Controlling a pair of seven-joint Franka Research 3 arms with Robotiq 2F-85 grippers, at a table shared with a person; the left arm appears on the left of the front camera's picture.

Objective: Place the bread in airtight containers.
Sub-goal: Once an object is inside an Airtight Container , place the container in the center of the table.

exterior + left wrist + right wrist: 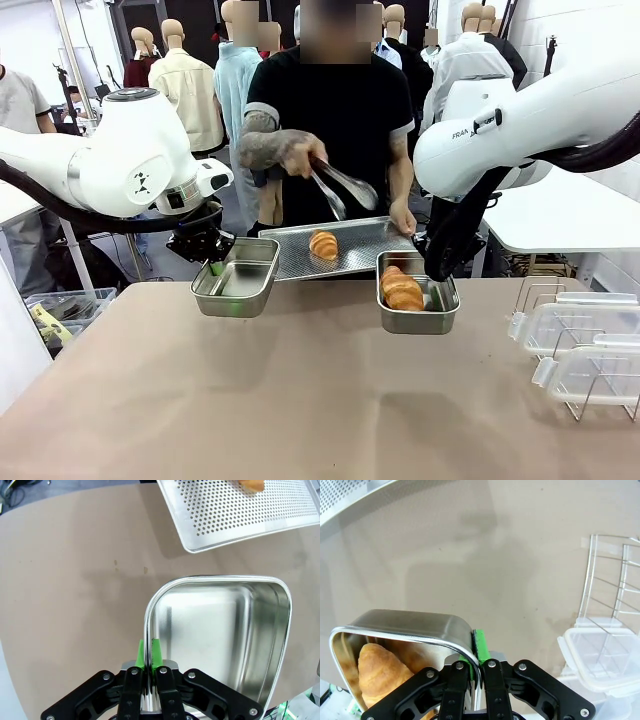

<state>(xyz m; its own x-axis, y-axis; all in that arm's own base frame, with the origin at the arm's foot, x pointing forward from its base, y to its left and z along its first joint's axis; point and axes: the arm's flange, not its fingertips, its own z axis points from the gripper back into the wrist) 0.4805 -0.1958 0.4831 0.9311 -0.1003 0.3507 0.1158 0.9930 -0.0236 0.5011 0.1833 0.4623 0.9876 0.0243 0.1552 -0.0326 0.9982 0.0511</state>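
Note:
Two steel airtight containers hang a little above the brown table. My left gripper (pixel 215 266) (pixel 149 652) is shut on the rim of the left container (pixel 236 278) (pixel 220 635), whose inside is bare. The right container (pixel 417 300) (pixel 405 630) holds croissants (pixel 401 288) (pixel 380 672), and my right gripper (pixel 432 278) (pixel 477 652) is shut on its rim. One more croissant (pixel 323 244) (pixel 250 484) lies on the perforated tray (pixel 350 247) (pixel 235 515) held by the person, whose other hand holds metal tongs (pixel 342 186) above it.
Clear plastic lids (pixel 580 345) (pixel 600 655) stand in a wire rack (pixel 545 295) at the table's right. A bin with oddments (pixel 60 305) sits off the left edge. The near half of the table (pixel 300 410) is bare.

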